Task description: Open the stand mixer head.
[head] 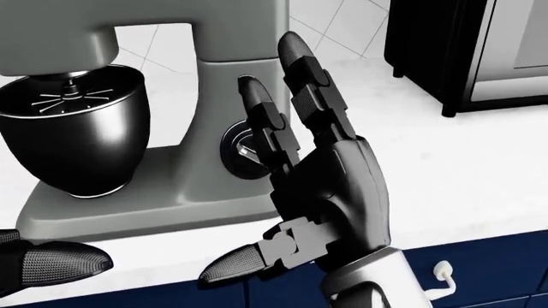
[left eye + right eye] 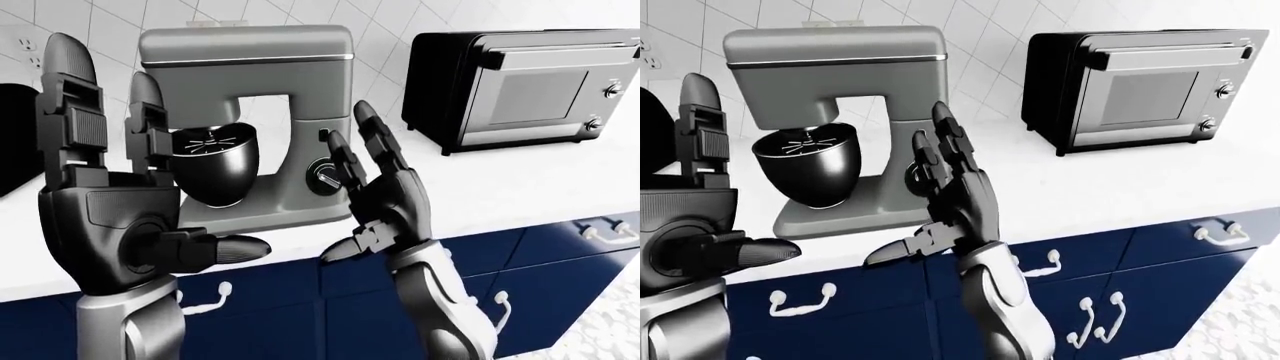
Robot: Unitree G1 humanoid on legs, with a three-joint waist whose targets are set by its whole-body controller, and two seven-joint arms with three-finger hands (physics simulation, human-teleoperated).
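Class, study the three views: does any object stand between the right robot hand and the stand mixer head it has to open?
Nothing visible does. The right robot hand, fingers open, is raised beside the mixer's column near the dial. The stand mixer head sits above it, lowered over the bowl. The toaster oven stands well off to the right.

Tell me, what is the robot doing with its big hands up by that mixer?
The robot stands at the counter with both hands raised and open, holding nothing. Its right hand hovers beside the stand mixer, near the round knob on its side. The left hand is up at the view's left. The mixer head is still down over the bowl.
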